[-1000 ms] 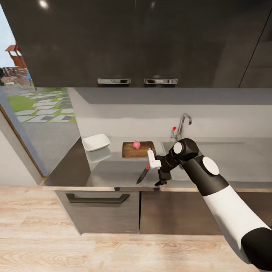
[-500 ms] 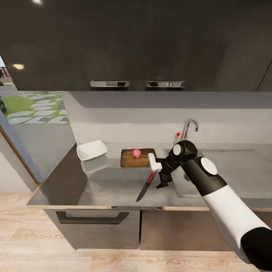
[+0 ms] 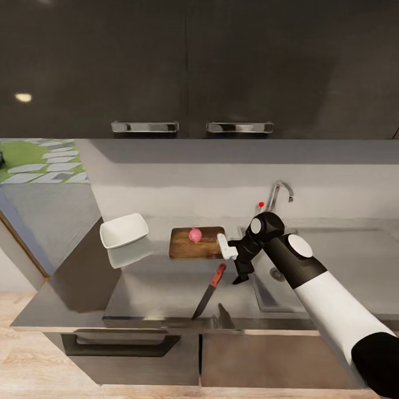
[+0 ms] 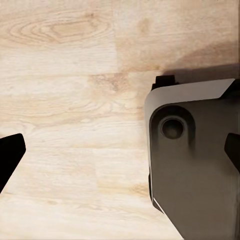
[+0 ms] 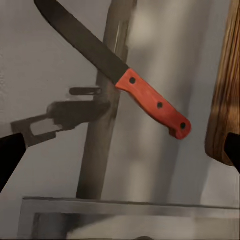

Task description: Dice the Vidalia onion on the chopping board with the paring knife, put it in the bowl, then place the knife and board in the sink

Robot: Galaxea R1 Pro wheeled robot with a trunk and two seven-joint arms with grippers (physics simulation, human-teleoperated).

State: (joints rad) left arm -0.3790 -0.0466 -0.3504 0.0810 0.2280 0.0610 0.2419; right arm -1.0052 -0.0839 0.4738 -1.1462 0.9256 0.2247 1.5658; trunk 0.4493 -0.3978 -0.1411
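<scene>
Three views, taken in turn. In the head view the Vidalia onion (image 3: 194,234), small and pink, sits whole on the chopping board (image 3: 197,244), so it is out of the sink (image 3: 332,260) and dicing is the step in hand. The white bowl (image 3: 123,230) stands well to the left of the board on the countertop (image 3: 160,288). The paring knife (image 3: 209,290) lies flat on the countertop, nearer than the board, its red handle towards the board and its tip at the front edge. The right gripper (image 3: 233,265) hangs just right of the handle, apart from it; its spread is hard to read here.

In the left wrist view the left gripper (image 4: 120,160) is spread wide over wooden floor (image 4: 65,100) and a grey part of the robot's base (image 4: 195,170), holding nothing.

In the right wrist view the right gripper (image 5: 120,155) is parted wide and empty, with the knife's handle (image 5: 155,104) beyond it and the board's edge (image 5: 224,95) cut off at the side. The next move likely calls for lowering over the handle and closing on it. The sink basin is partly hidden by the arm.
</scene>
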